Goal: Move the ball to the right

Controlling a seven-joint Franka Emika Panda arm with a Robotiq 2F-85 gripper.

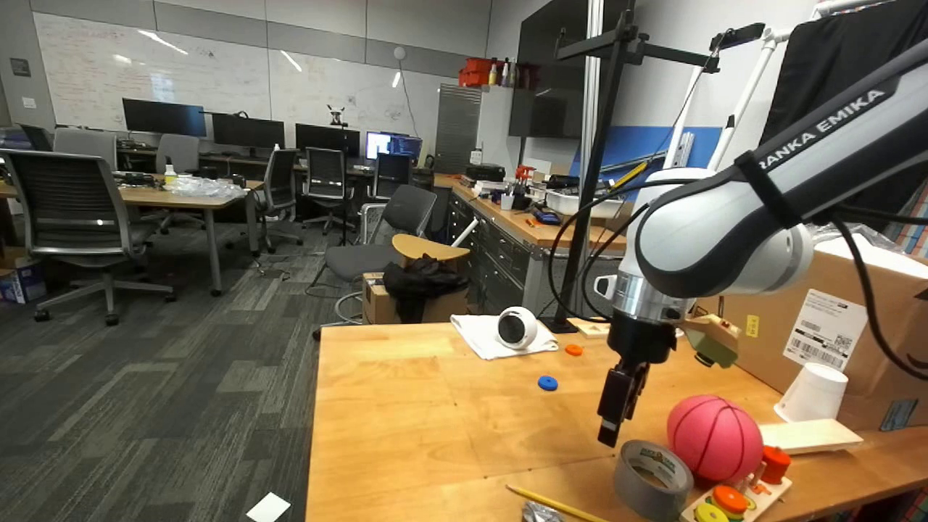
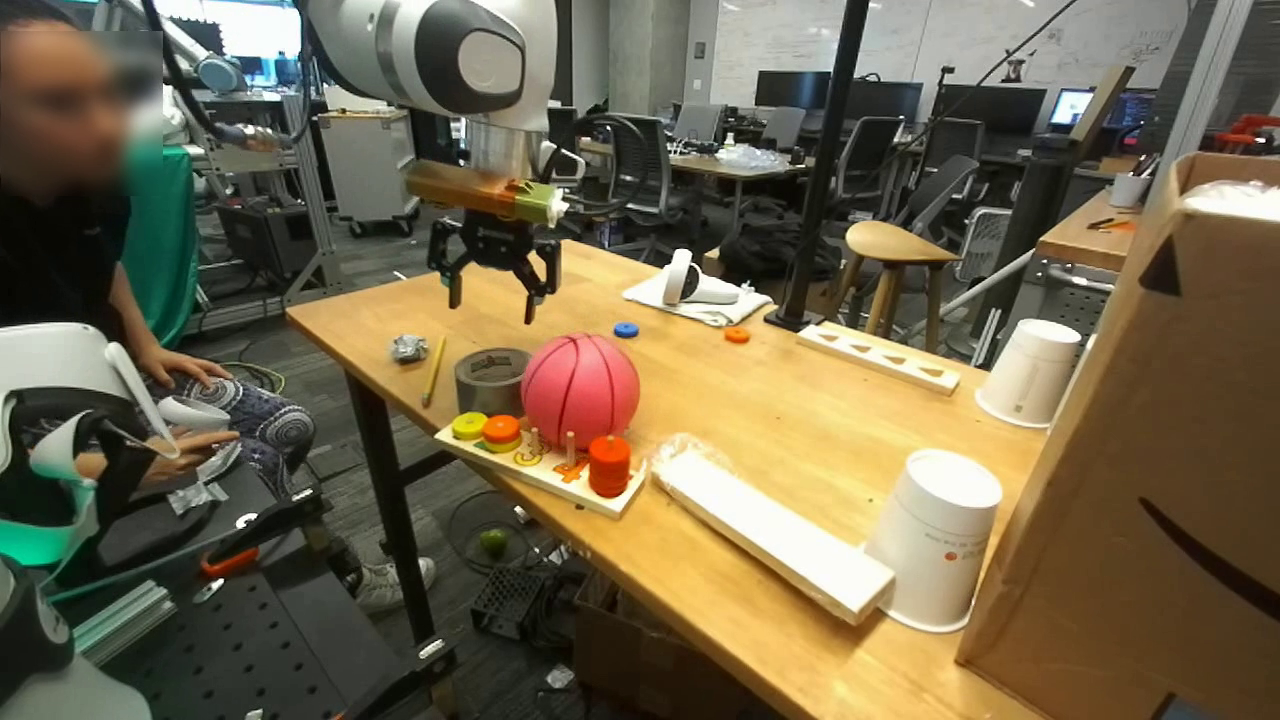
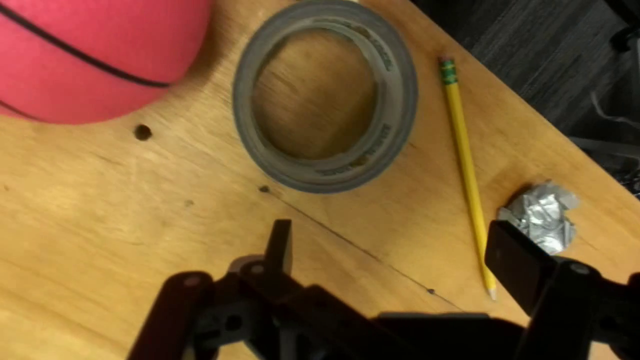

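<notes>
The pinkish-red ball (image 1: 714,437) with dark seam lines rests on the wooden table. It also shows in an exterior view (image 2: 580,388), behind the wooden peg board. In the wrist view the ball (image 3: 95,55) is at the upper left, partly cut off by the frame's edge. My gripper (image 1: 618,428) hangs above the table, apart from the ball. In an exterior view the gripper (image 2: 492,308) shows its fingers spread with nothing between them. In the wrist view the fingertips (image 3: 390,227) are wide apart over bare wood.
A grey tape roll (image 3: 325,177) lies beside the ball, with a small gap. A yellow pencil (image 3: 465,150) and crumpled foil (image 3: 542,217) lie near the table edge. The peg board (image 2: 560,480) with coloured rings, a white-topped plank (image 2: 770,530) and white cups (image 2: 940,540) stand nearby.
</notes>
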